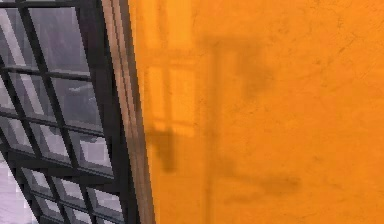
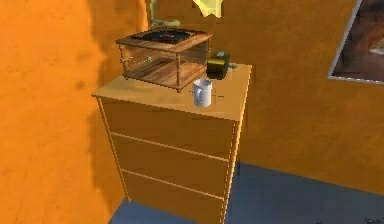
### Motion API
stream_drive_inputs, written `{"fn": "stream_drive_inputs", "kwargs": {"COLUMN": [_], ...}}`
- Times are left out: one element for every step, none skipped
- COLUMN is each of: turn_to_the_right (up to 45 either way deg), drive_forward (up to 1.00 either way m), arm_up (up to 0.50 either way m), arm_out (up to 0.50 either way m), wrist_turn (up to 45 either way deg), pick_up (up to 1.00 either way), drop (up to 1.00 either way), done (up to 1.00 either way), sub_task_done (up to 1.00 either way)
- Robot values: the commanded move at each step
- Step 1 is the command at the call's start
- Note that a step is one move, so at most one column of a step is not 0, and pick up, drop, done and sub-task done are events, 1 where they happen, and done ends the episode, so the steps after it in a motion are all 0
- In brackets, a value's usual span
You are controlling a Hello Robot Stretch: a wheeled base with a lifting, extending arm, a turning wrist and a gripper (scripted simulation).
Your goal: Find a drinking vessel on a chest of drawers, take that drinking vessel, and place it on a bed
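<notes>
A light wooden chest of drawers (image 2: 170,150) with three drawer fronts stands against an orange wall in the arm side view. On its top, near the front right, stands a small white cup-shaped thing with a handle, the mug (image 2: 203,92). Behind it to the right sits a small dark object (image 2: 219,66).
A box-like wooden record player takes up the back left of the chest top. A framed picture (image 2: 360,45) hangs at the arm side view's right. Blue floor (image 2: 300,200) lies beside the chest. In the forward view, a dark-framed window (image 1: 55,110) adjoins an orange wall (image 1: 260,110).
</notes>
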Motion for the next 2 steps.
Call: {"fn": "stream_drive_inputs", "kwargs": {"turn_to_the_right": [0.0, 0.0], "drive_forward": [0.0, 0.0], "arm_up": [0.38, 0.0], "arm_out": [0.0, 0.46], "wrist_turn": [0.0, 0.0], "pick_up": [0.0, 0.0], "drop": [0.0, 0.0], "done": [0.0, 0.0], "sub_task_done": [0.0, 0.0]}}
